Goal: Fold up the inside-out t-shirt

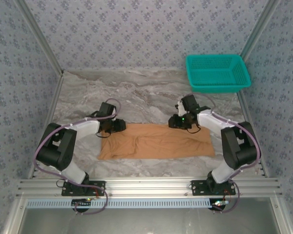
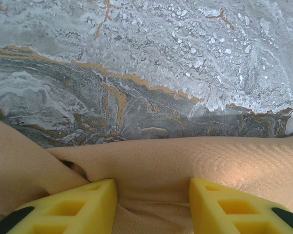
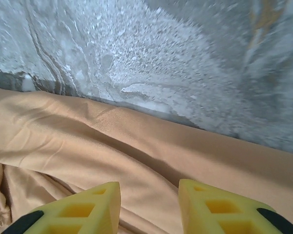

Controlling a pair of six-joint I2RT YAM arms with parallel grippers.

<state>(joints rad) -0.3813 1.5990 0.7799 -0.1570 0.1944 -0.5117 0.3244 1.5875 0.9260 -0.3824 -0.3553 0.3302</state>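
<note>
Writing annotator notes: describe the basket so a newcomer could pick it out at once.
Start at the grey marbled table, walled by patterned panels, and look to its far right corner. The basket sits there, beyond the right arm. It is teal, rigid and perforated, unlike the flat orange-tan t-shirt lying nearer the arms.

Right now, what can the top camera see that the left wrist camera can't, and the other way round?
Top camera, not the left wrist one: the whole t-shirt lying as one long flat strip, the left arm, the right arm, and a teal basket at the back right of the table.

Left wrist camera, not the top one: close-up detail. The left claw has its yellow fingers apart, with cloth showing between them and a small dark crease by one finger.

Both: the orange-tan shirt on the marble table.
</note>
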